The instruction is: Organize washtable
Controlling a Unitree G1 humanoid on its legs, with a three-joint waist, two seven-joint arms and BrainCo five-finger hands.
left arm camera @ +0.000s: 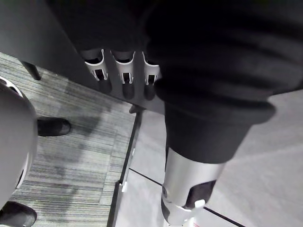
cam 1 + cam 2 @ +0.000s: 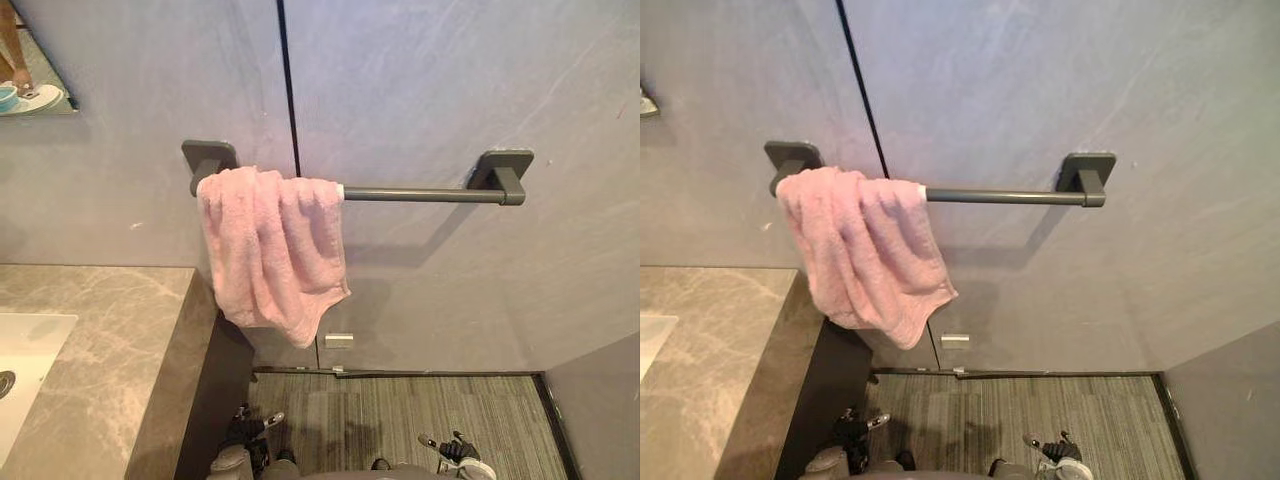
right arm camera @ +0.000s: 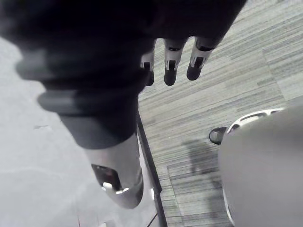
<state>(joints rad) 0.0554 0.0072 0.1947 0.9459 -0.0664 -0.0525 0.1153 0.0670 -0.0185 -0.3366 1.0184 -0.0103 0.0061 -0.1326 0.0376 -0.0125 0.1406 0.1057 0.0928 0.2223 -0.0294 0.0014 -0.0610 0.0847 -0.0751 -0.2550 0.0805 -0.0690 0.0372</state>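
Note:
A pink towel (image 2: 272,250) hangs bunched over the left end of a dark grey wall bar (image 2: 420,194), its lower corner drooping beside the marble washtable (image 2: 110,340). My left hand (image 1: 124,80) hangs low by the dark side of the washtable cabinet, its fingers straight and holding nothing. My right hand (image 3: 173,66) hangs low over the striped floor, fingers relaxed and empty. Both hands are far below the towel.
A white sink (image 2: 25,350) is set into the washtable at the left edge. A mirror corner (image 2: 30,60) sits at the top left. A small white plate (image 2: 339,340) is on the grey wall below the towel. Grey striped flooring (image 2: 400,410) runs along the wall.

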